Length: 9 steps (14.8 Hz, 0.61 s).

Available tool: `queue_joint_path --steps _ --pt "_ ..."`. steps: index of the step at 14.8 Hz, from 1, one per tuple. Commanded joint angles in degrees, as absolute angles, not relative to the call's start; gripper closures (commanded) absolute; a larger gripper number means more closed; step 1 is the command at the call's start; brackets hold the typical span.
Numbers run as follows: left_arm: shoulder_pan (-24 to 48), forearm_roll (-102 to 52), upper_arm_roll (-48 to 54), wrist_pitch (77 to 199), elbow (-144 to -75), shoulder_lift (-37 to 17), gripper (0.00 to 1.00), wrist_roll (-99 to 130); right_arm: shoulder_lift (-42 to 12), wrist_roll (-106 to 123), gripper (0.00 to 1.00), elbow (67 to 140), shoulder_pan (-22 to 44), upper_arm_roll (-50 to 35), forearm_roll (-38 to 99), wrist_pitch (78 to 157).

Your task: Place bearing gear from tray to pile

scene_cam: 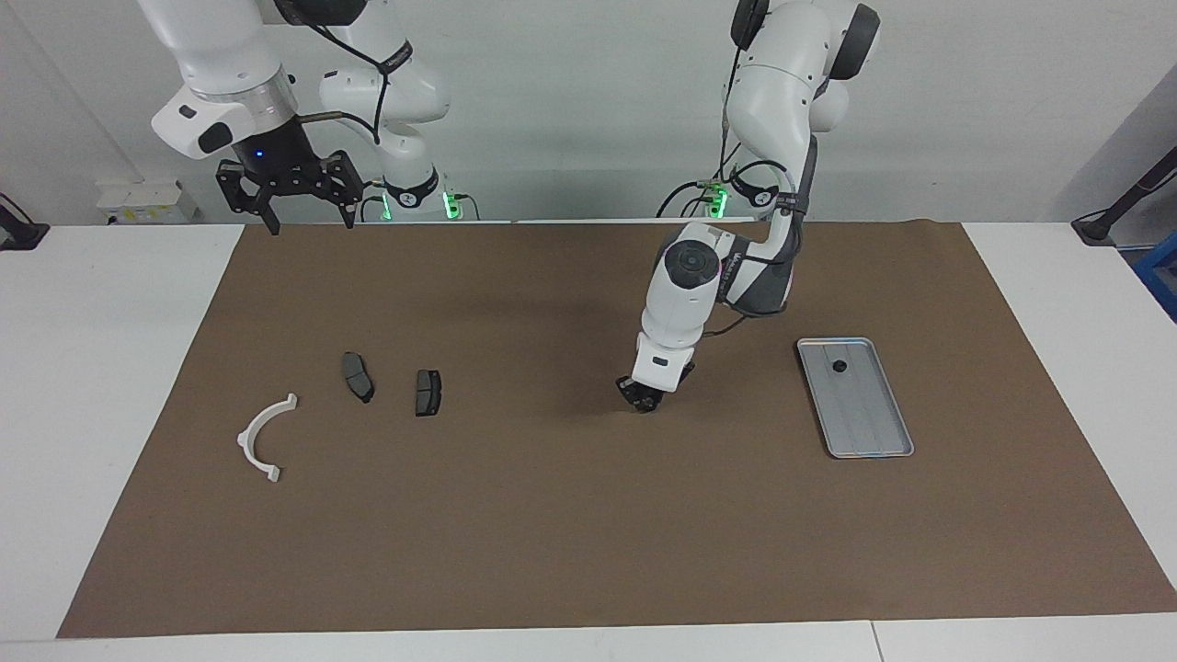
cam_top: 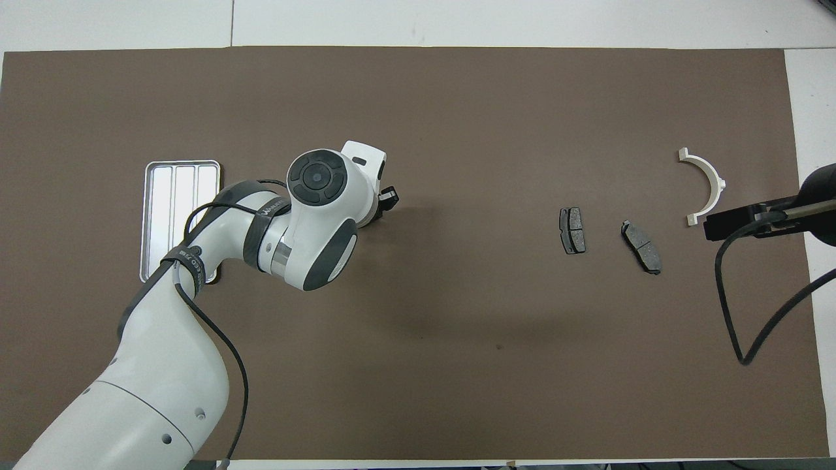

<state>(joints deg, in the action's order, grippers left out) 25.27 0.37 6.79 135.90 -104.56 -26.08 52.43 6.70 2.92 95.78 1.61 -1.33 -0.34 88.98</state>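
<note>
A small dark bearing gear (scene_cam: 839,366) lies on the tray (scene_cam: 869,414), at its end nearer the robots, near the mat's (scene_cam: 552,515) left-arm edge. The left gripper (scene_cam: 641,397) hangs low over bare mat between tray and pile; its grip I cannot tell. Open mat runs to the brake pads (scene_cam: 428,393) and white bracket (scene_cam: 267,437), and the right gripper (scene_cam: 311,225) waits wide open, raised over the mat's edge

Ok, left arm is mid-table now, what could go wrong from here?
A small dark part lies on the tray while the left gripper hangs low over bare mat; whether it carries anything is unclear. That low, it could scrape the mat. Setting down near the brake pads could knock them.
</note>
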Motion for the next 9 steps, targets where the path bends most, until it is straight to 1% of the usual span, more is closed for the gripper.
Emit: queue_joint_path --steps 1,2,4,6,7,9 --pt "24.7 1.1 6.3 138.4 -109.2 -24.0 0.59 52.5 7.7 0.8 0.0 97.7 1.5 -1.5 1.3 89.9" --pt "24.7 1.2 6.3 137.9 -108.9 -23.8 0.01 52.4 7.7 -1.6 0.0 98.6 1.8 -1.6 1.3 90.8" --pt "24.3 1.2 6.2 134.2 -107.0 -23.7 0.0 52.3 7.6 -8.0 0.0 101.4 5.7 -1.5 1.3 95.6" --pt "21.4 1.3 6.3 131.5 -107.5 -20.8 0.0 51.3 6.8 -14.4 0.0 103.8 9.4 -1.5 1.3 99.4" --pt "20.0 1.3 6.3 129.0 -109.2 -17.9 0.0 49.2 5.6 -17.9 0.0 104.0 11.3 -1.6 1.3 101.1" --pt "14.4 1.3 6.3 124.0 -114.8 -11.4 0.0 35.6 2.5 -25.6 0.0 103.9 15.4 -1.5 1.3 104.3"
